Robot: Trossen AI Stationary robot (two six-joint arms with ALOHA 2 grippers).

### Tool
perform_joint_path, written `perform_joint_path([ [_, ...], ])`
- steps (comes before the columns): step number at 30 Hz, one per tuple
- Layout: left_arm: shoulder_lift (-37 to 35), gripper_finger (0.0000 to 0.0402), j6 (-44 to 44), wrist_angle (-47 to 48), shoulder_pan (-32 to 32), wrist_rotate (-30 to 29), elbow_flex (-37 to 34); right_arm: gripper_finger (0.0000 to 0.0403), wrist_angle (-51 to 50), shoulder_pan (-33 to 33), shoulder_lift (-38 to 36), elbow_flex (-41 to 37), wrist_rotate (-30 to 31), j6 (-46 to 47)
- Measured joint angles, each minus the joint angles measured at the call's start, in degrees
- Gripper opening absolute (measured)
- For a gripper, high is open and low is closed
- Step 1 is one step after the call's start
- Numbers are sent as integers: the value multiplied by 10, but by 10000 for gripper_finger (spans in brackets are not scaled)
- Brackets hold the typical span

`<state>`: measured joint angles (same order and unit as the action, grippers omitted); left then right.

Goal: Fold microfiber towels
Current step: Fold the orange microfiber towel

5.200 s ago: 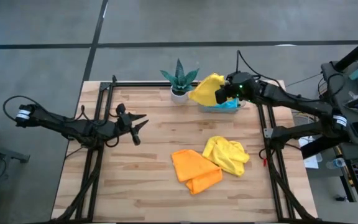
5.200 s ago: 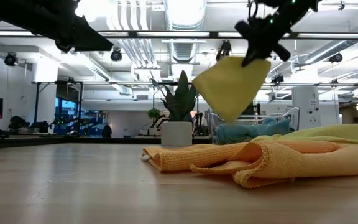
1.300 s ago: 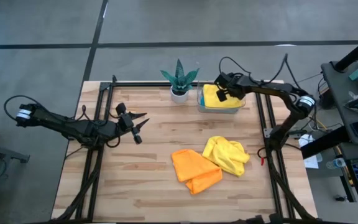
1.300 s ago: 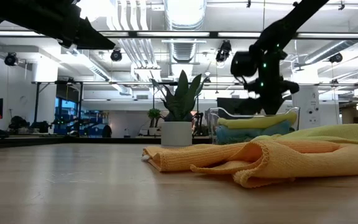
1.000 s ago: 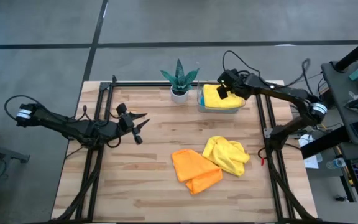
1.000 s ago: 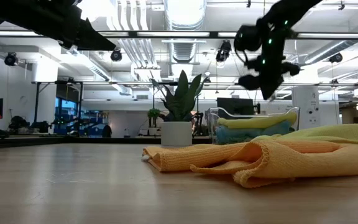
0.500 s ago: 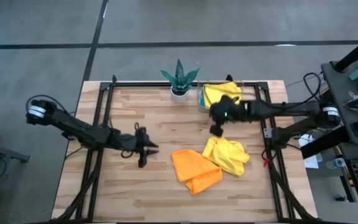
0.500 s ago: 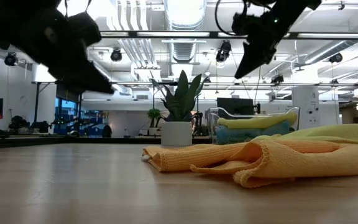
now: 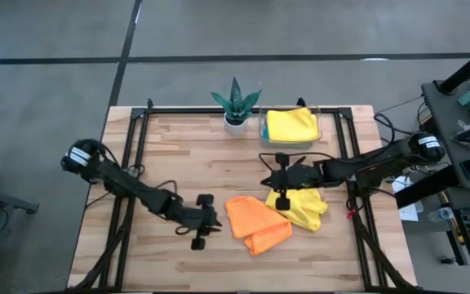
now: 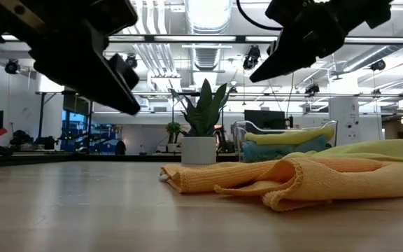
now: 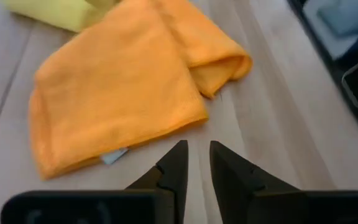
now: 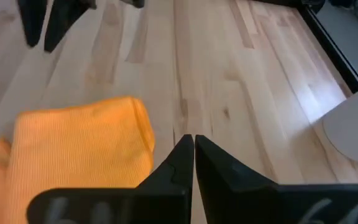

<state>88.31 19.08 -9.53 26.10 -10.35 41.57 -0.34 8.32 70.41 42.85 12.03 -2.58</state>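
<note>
The pale slatted wooden table (image 9: pixel 178 180) carries everything, and both dark arms now reach in over its middle, where a second ago the right one was still at its far edge.

The clear plastic tray (image 9: pixel 262 131) at the far edge holds a folded bright yellow microfiber towel (image 9: pixel 290 125) on top; from the low view a sky blue folded towel (image 10: pixel 275 148) lies under it. That yellow one was in the right gripper's hold five seconds ago and has since been set down and let go, so in my judgement it is finished.

Two cloths are left on the bare wood: a loosely doubled orange microfiber towel (image 9: pixel 255 222) and, touching its right side, a crumpled second yellow towel (image 9: pixel 304 204). A spiky green potted plant (image 9: pixel 236 104) stands just beside the tray.

The right gripper (image 9: pixel 282 189) has swung away from the tray and hangs above the seam between the orange and crumpled yellow cloths, its fingers nearly together and holding nothing. The left gripper (image 9: pixel 204 233) has left its waiting place and hovers just beside the orange towel's left edge, fingers a narrow gap apart and empty.

Both arms closing on the orange towel suggests it is next to be spread and folded.
</note>
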Motion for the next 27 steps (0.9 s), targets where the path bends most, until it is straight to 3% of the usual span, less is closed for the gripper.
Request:
perform_joint_path([
  [4,36,92,-35,90,-3,9,59,9,37,9,0,-31,0,15],
  [13,114,198,-189,97,-1,-46,136,9,227,28,0,-138,0,17],
  [17,138,205,-232,88,-5,-36,148,9,261,28,0,-159,0,22],
  [27,193,205,-230,23,-33,15,142,9,286,28,0,-160,0,11],
])
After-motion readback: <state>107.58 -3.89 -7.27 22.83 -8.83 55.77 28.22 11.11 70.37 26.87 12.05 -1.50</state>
